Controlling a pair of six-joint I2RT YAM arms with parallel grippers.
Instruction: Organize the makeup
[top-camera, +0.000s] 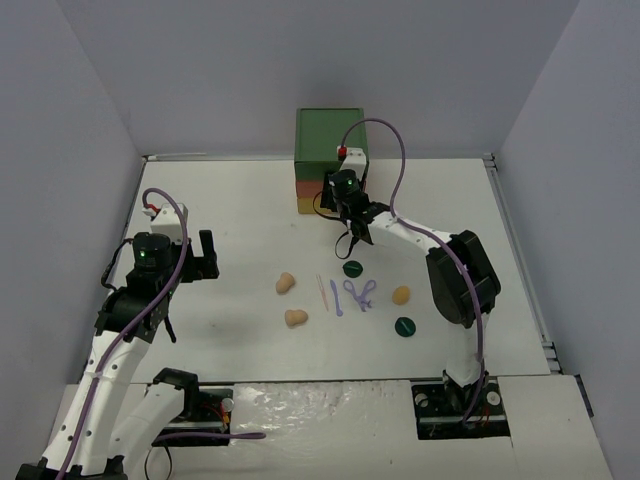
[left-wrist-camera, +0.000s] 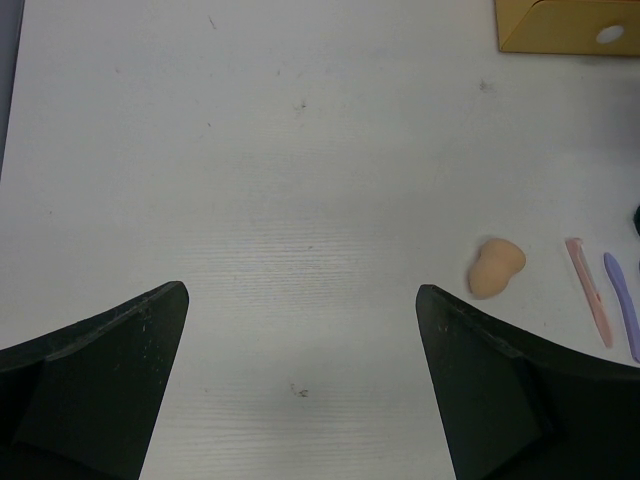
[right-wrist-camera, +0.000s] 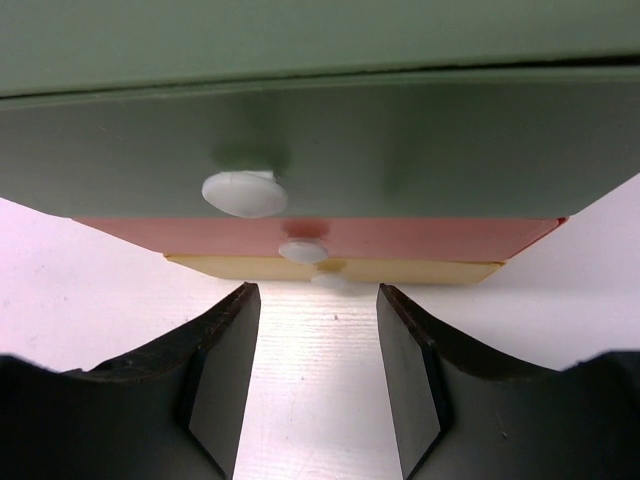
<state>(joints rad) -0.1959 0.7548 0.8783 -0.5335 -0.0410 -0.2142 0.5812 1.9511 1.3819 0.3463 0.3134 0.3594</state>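
The makeup lies in the middle of the table: tan sponges (top-camera: 285, 284) (top-camera: 296, 318) (top-camera: 401, 295), dark green discs (top-camera: 351, 268) (top-camera: 403, 326), lilac tools (top-camera: 361, 294) and a pale orange stick (top-camera: 322, 291). My right gripper (top-camera: 341, 206) (right-wrist-camera: 318, 295) faces the drawer box (top-camera: 330, 160) from close. Its jaws are open and hold nothing, higher than the yellow drawer's white knob (right-wrist-camera: 328, 282). My left gripper (top-camera: 200, 255) (left-wrist-camera: 300, 290) hangs wide open over bare table at the left. To its right lie a sponge (left-wrist-camera: 496, 268), the orange stick (left-wrist-camera: 588, 290) and a lilac tool (left-wrist-camera: 622, 300).
The box stands at the table's far edge, green drawer on top, orange below, yellow lowest, each with a white knob (right-wrist-camera: 244, 193) (right-wrist-camera: 303, 250). All three drawers look closed. A corner of the yellow drawer (left-wrist-camera: 570, 25) shows in the left wrist view. Grey walls close in three sides.
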